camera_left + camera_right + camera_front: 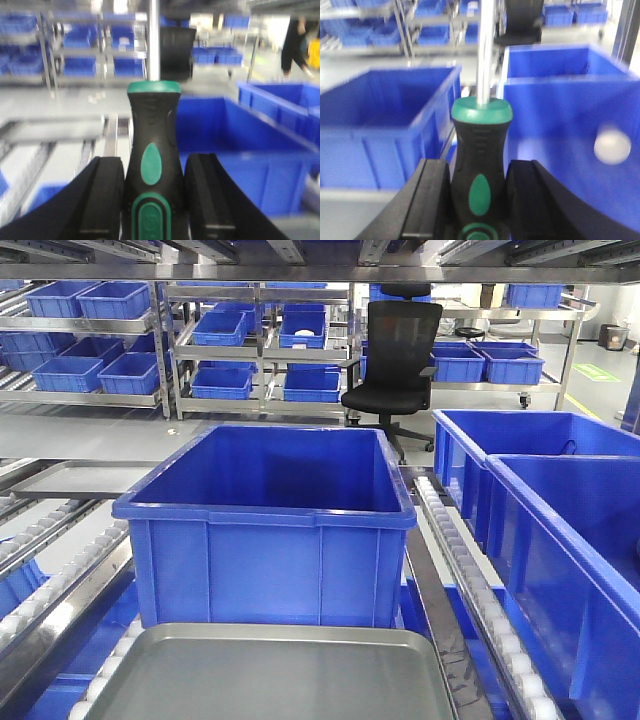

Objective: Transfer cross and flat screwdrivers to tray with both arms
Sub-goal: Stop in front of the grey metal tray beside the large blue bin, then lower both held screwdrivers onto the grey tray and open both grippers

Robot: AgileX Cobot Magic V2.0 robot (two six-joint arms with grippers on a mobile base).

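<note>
Two screwdrivers gripped, none delivered. Left gripper (155,200) clamped on one screwdriver's (152,165) black-and-green handle, shaft pointing up the frame's centre. Right gripper (479,200) likewise closed round the other screwdriver (480,160). Grey metal tray (270,675) at bottom centre of the front view, bare, just before the blue crate (265,530). Pickup apparently finished; carrying over and setting down remaining.
</note>
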